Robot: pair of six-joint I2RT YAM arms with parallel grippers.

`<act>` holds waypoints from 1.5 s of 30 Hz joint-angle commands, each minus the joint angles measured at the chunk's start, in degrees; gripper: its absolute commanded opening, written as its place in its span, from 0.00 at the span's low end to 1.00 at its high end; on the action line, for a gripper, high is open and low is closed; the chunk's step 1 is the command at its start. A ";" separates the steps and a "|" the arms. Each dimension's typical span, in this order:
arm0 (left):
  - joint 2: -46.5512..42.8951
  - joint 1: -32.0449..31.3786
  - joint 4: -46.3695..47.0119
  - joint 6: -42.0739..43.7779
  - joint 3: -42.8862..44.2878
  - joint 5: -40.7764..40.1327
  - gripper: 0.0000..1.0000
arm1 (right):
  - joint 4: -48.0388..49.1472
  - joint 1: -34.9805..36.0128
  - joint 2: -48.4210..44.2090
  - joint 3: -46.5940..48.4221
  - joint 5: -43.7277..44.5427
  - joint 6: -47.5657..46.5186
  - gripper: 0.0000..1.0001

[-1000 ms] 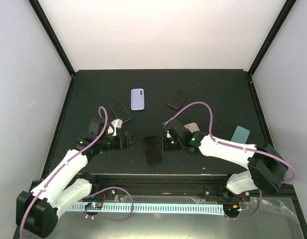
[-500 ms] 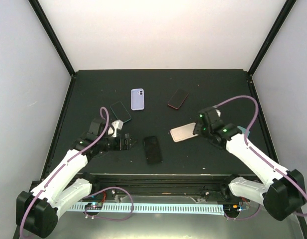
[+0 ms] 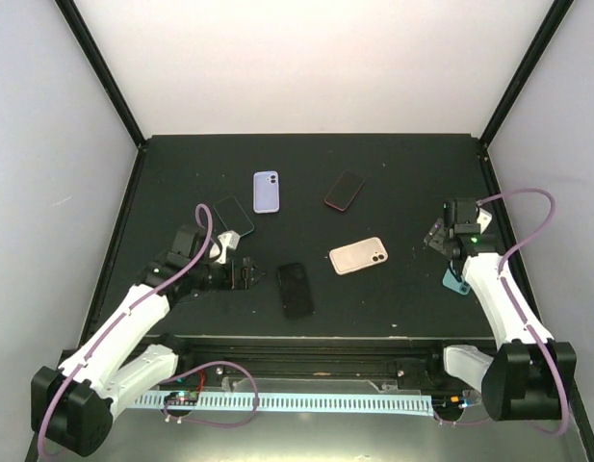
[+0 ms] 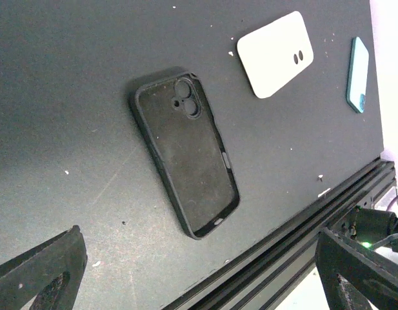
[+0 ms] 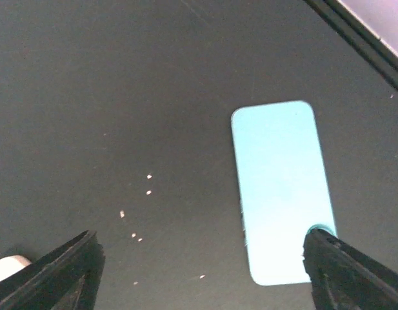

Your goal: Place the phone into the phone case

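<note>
Left claw [image 4: 199,271] gapes empty beside the black case [image 4: 186,155]. Right claw [image 5: 205,271], equally open, hangs over a teal phone [image 5: 282,194]. A skewed pinch could skid it.

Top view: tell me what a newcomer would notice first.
Phones and cases lie scattered on the black table: a lilac one at the back, a pale phone mid-table. An empty black case lies near the front edge between the arms, and the right pincer hangs open above a teal phone.

Bright, even overhead light gives soft shadows on the matte table [image 3: 306,164]; wrist views blur near their edges.
</note>
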 commanded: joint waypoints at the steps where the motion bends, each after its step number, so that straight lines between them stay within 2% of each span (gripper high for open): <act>1: 0.69 -0.12 -1.57 1.53 3.19 -2.08 0.98 | 4.02 -2.09 3.78 1.42 -1.85 -3.86 0.87; 6: 2.94 -0.12 -0.78 2.00 4.15 -4.40 0.98 | 9.67 -1.94 11.72 3.74 -15.50 -0.67 0.84; 12: 3.09 -0.09 1.05 0.65 3.59 -5.78 0.98 | 14.99 2.69 23.23 10.95 -19.73 0.96 0.81; 18: 2.71 -0.12 0.72 0.05 3.12 -6.28 0.98 | 22.00 4.93 38.10 23.06 -29.22 -4.06 0.81; 22: 1.86 -0.12 0.50 -0.52 3.31 -6.16 0.98 | 22.16 4.93 47.99 32.82 -32.57 -6.99 0.81; 36: -0.37 -0.17 2.09 -4.18 1.70 -4.37 0.98 | 17.18 4.86 74.59 65.83 -42.90 -7.77 0.80; 41: -0.92 -0.12 2.48 -4.63 1.02 -4.28 0.98 | 14.62 4.84 81.60 74.90 -42.49 -7.83 0.80; 45: -0.56 -0.21 2.41 -4.43 1.21 -4.20 0.98 | 13.19 4.90 85.49 78.78 -46.50 -5.54 0.80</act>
